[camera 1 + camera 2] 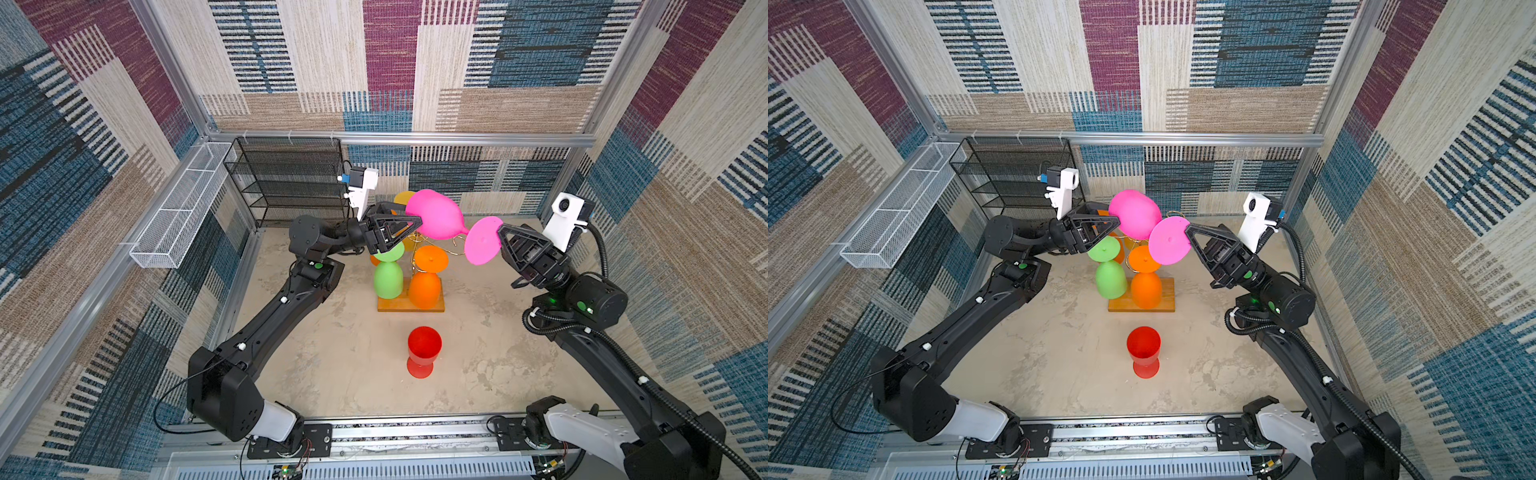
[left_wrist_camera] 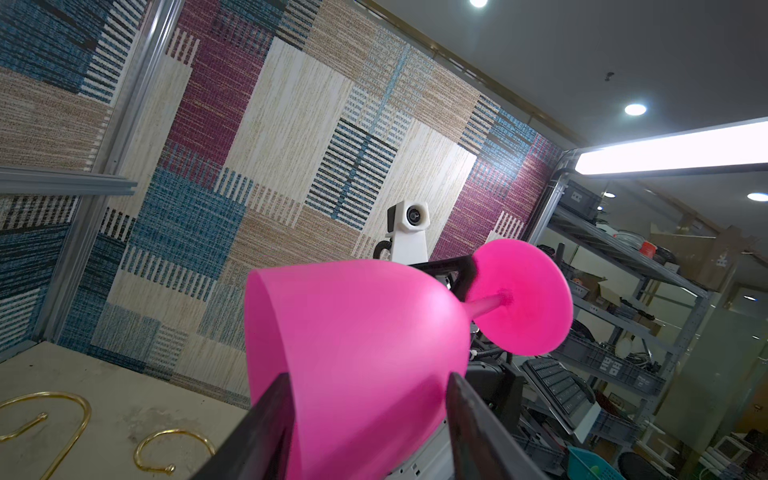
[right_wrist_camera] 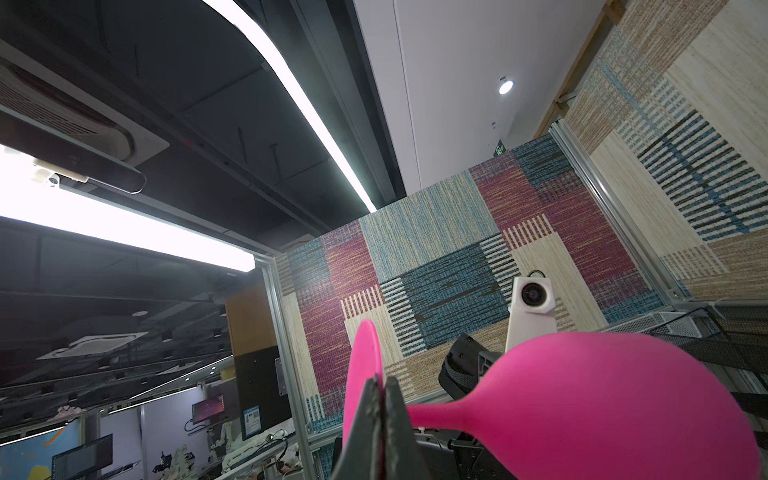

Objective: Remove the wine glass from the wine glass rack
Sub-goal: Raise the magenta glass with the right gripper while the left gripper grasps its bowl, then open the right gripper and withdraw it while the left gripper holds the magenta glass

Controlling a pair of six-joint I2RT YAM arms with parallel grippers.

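Observation:
A pink wine glass (image 1: 436, 218) (image 1: 1136, 214) lies on its side in the air above the wine glass rack, a gold wire stand on a wooden base (image 1: 392, 306) (image 1: 1167, 295). My right gripper (image 1: 500, 226) (image 3: 381, 378) is shut on the rim of the glass's flat foot (image 1: 482, 241). The left gripper (image 1: 413, 214) (image 2: 370, 376) has its two fingers against opposite sides of the bowl (image 2: 353, 332). Empty gold hooks (image 2: 79, 415) show below in the left wrist view.
A green glass (image 1: 387, 278) and an orange glass (image 1: 424, 289) hang upside down on the rack, with another behind (image 1: 403, 197). A red glass (image 1: 424, 347) stands upright in front of it. A black mesh shelf (image 1: 291, 178) and white mesh basket (image 1: 183, 208) are at the back left.

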